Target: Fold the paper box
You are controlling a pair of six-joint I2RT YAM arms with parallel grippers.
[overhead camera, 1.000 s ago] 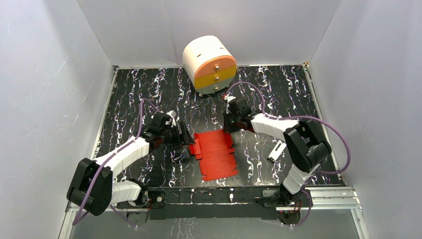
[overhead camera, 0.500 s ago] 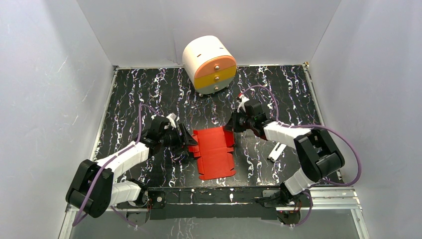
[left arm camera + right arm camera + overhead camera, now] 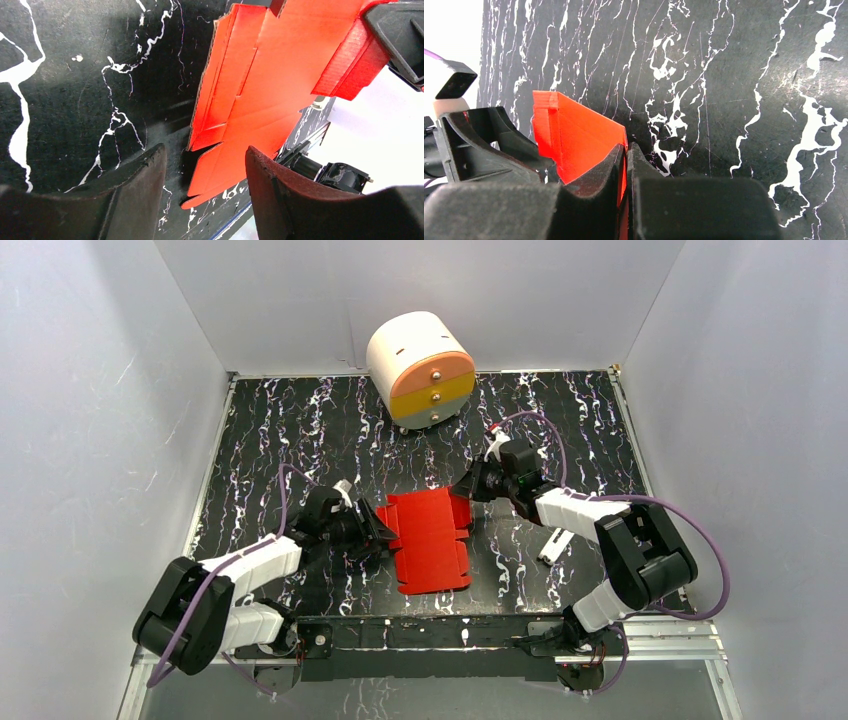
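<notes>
The flat, creased red paper box (image 3: pixel 428 540) with flaps is spread on the table (image 3: pixel 300 430), its right edge clamped by the right hand (image 3: pixel 464 492); the left hand (image 3: pixel 384 530) is held apart at its left edge.

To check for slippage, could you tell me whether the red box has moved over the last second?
Yes. The box has shifted slightly up the view, toward the drawer unit.
</notes>
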